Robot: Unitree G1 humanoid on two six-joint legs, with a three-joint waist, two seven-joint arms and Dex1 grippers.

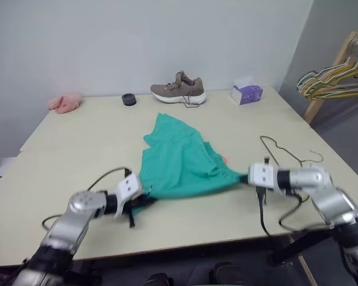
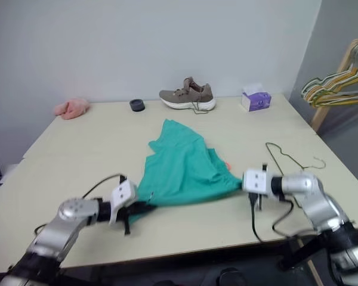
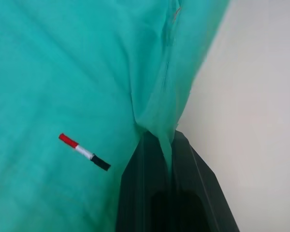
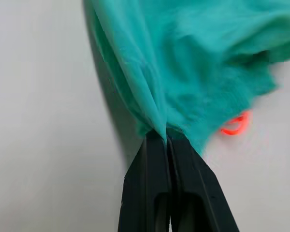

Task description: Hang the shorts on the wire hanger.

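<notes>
left gripper [image 3: 157, 137]: clenched on teal shorts [image 1: 182, 161] edge | right gripper [image 4: 165, 135]: clenched on opposite edge | fingertips buried in fabric

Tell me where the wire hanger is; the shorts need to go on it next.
The wire hanger lies flat on the table on the robot's right, just beyond the right gripper and beside the shorts, hook toward the right edge.
</notes>
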